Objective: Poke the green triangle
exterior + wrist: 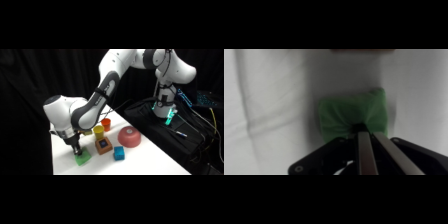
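Observation:
The green triangle (83, 158) lies near the front left of the white table (150, 160). My gripper (76, 151) comes straight down onto it. In the wrist view the green triangle (353, 116) fills the middle of the picture. My gripper (360, 127) has its two fingers pressed together, and their tips meet over the block. Nothing is held between them.
Behind the triangle stand a brown block with a blue top (103, 145), a blue cube (119, 153), a yellow cup (98, 131), an orange cup (106, 123) and a red upturned bowl (128, 137). The table's left edge is close to the triangle.

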Tool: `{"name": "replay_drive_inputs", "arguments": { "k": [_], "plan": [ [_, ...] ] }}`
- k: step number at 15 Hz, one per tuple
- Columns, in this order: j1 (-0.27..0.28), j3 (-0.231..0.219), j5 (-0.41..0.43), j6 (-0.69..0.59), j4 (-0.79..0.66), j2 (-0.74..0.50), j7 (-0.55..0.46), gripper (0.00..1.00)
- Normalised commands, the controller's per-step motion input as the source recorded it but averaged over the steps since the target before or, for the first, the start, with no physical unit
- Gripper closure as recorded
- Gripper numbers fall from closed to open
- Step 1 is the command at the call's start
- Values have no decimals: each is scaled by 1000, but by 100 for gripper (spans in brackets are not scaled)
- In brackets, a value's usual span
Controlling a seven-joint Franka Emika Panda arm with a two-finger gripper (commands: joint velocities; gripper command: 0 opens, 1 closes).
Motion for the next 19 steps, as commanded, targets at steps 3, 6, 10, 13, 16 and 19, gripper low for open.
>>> {"name": "replay_drive_inputs", "arguments": {
  "k": [3,6,10,13,16,19],
  "plan": [
    [126,-4,12,-34,-414,-471,107,92],
    [158,-50,-26,-155,-530,-683,207,66],
    [157,-104,-109,-278,-415,-627,257,22],
    [123,-100,-158,-262,-296,-511,228,0],
    [116,-63,-141,-200,-229,-442,238,0],
    [89,-54,-144,-108,-197,-353,202,0]
  ]
}}
